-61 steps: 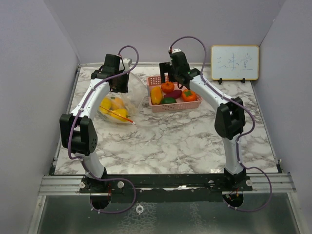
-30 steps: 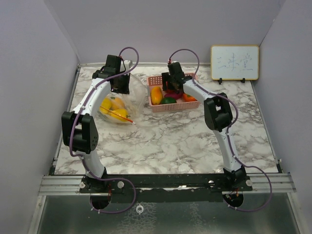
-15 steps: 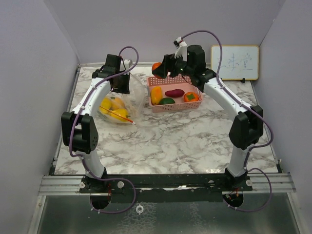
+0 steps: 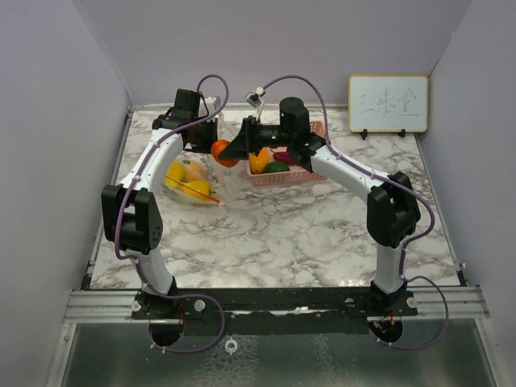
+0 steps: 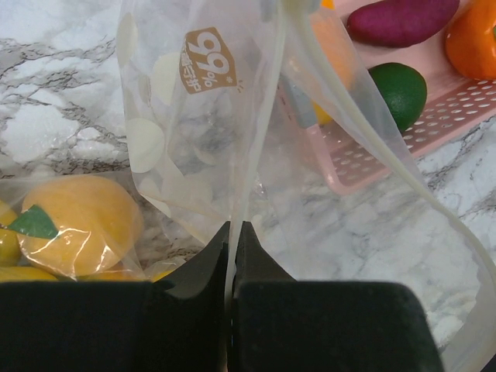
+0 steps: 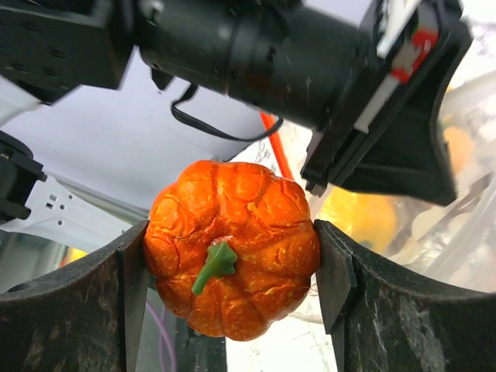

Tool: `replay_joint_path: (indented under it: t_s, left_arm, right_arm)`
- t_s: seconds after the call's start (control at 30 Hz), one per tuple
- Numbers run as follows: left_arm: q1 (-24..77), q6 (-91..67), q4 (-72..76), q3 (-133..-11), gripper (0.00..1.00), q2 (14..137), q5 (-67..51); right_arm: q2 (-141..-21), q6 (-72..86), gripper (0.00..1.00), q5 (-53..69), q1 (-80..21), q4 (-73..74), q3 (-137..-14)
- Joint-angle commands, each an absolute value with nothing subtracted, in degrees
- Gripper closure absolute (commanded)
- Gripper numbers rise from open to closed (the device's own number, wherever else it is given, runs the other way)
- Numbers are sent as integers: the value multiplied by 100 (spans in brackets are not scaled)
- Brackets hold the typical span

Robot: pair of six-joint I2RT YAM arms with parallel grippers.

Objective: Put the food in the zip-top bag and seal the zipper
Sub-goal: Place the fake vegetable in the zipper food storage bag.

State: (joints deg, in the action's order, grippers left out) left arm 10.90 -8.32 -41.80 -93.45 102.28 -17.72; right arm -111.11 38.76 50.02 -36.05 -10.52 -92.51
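Note:
My right gripper (image 4: 226, 151) is shut on an orange pumpkin (image 4: 220, 150), seen close in the right wrist view (image 6: 232, 248), and holds it in the air beside the zip-top bag (image 4: 211, 165). My left gripper (image 5: 232, 232) is shut on the bag's clear upper edge (image 5: 248, 155) and holds it up. Yellow and orange fruits (image 4: 187, 179) lie inside the bag; one with a green leaf shows in the left wrist view (image 5: 77, 225). The orange-red zipper strip (image 4: 201, 193) lies across the bag's low side.
A pink perforated basket (image 4: 294, 172) stands right of the bag with a yellow fruit (image 4: 258, 160), a green one (image 4: 277, 167), a purple one (image 5: 399, 19) and an orange pepper (image 5: 473, 39). A whiteboard (image 4: 388, 103) stands at the back right. Grey walls enclose the table.

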Motion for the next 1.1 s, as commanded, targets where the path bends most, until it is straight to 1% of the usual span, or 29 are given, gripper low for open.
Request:
replay_joint_path:
  t_s: [0.0,0.1,0.27,0.33,0.37,0.47,0.57,0.63,0.9,1.07]
  left_arm:
    - [1102,-1020,-3923,-9334,100,10139,-2114]
    - [1107,-1037,-3903,-9290,100,10143,-2164]
    - [1107,-1037,-3933,-9275,100,10095,-2174]
    - [1107,-1047,-3921,-9257,100,10089,-2216]
    - [1107,-1068,-3910,-9249,100,10090,-2264]
    - [1107,-1142,-3842,-9208,100,10114,-2437]
    - [1123,-1210,-3798,-9177,100,10115,-2505]
    - [1134,-1213,-3803,-9166,100,10114,-2505]
    - [1133,-1120,-3930,-9062,100,10128,-2187]
    - [1133,-1055,-4111,-9098,100,10101,-1860]
  right_arm:
    - [-11286,3976,67,4734,-3563,-842,-9418]
    - [-11320,3601,67,4145,-3586,-68,-9588]
    - [-11227,2980,65,2775,-3586,1189,-9647]
    - [-11335,2750,62,2436,-3590,1695,-9873]
    - [-11384,2676,59,2296,-3590,1868,-9978]
    - [-11523,2549,46,1875,-3631,2210,-10289]
    - [-11597,2378,20,1581,-3669,2402,-10598]
    - [-11591,2301,1,1467,-3671,2464,-10741]
    - [-11040,2115,0,1346,-3674,2333,-10691]
    - [-10605,2424,0,12,-3564,2396,-10215]
